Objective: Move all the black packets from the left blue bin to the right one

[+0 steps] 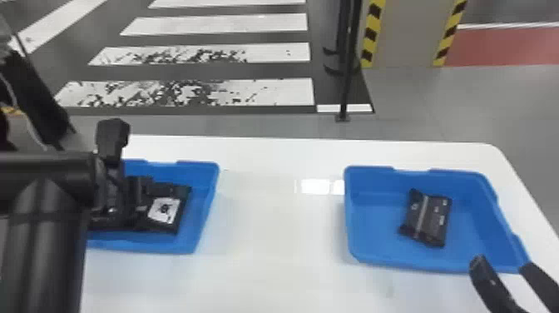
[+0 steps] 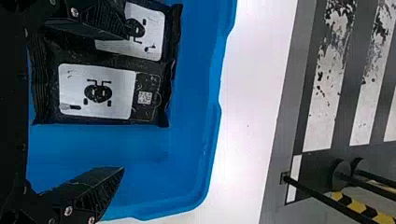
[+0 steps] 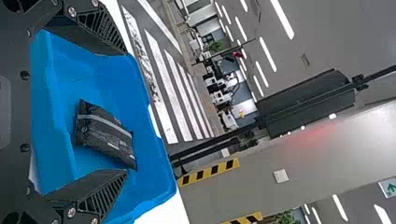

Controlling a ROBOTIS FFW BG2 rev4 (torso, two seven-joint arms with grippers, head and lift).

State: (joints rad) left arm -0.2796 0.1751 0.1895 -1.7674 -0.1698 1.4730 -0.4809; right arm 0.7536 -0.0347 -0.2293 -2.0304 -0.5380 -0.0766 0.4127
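Left wrist view: my left hand (image 2: 126,101) was set wide and empty over the left blue bin (image 2: 219,105). My right hand (image 1: 502,264), also wide and empty, waited at the near rim of the right blue bin (image 1: 370,237).

Below the left hand, a first black packet (image 2: 98,91) lay flat against a second black packet (image 2: 152,30). One finger (image 2: 95,18) overlapped the second. Caution: closing on that line could have clamped both packets, because their edges touched. Descending too far could have driven a fingertip into the film or jammed it on the bin floor. A shallow grip could have slipped, as the film looked slick and the filling soft.

Both packets were pillow-shaped, in glossy, wrinkled black film, with crimped ends and flat white labels. A third black packet (image 1: 430,220) rested askew in the right bin, its pale seam strip upward. The bins were smooth moulded plastic with rounded corners and flared walls. Beyond them extended the glossy white table (image 1: 270,154), then grey floor (image 1: 249,125) with worn white stripes (image 1: 166,93).
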